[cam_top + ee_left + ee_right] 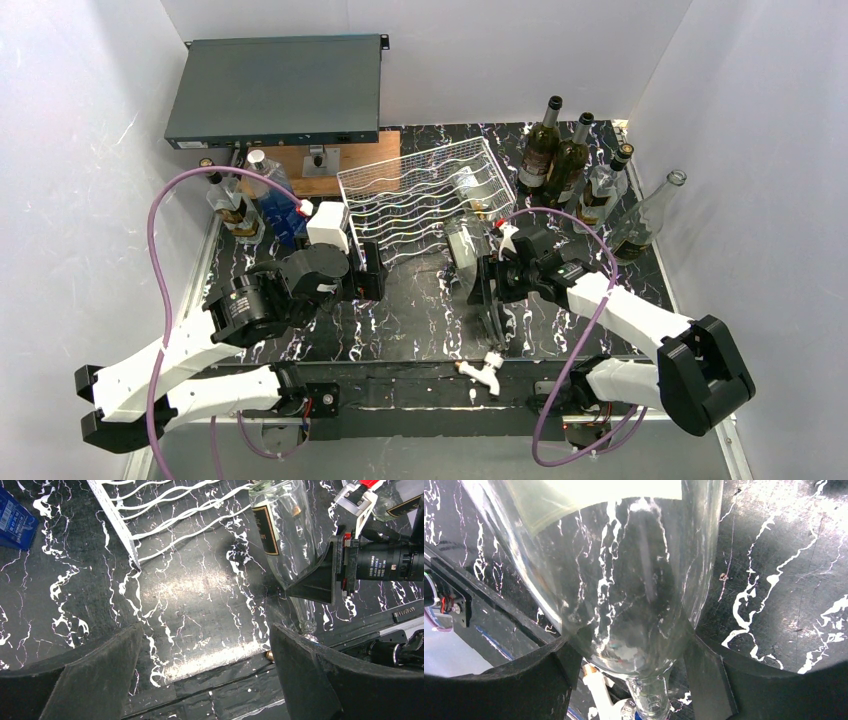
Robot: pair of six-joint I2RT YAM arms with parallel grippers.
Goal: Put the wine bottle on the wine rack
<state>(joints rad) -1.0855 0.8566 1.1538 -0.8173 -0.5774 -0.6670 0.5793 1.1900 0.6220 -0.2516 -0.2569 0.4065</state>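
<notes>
Clamping the wine bottle (624, 580) at its shoulder, right gripper (629, 652) aims base toward wine rack (420, 200), probably to slide it into a slot; left gripper (205, 647) spread, empty.

The right claw (631, 652) is matt black, faintly grainy. The wine bottle (624, 590) between its jaws is clear, smooth, glossy glass. Beneath it the desk (784, 580) is shiny black, white-veined like marble. Beyond the left claw (205, 635), the wine rack (119, 530) is smooth white-coated wire.
</notes>
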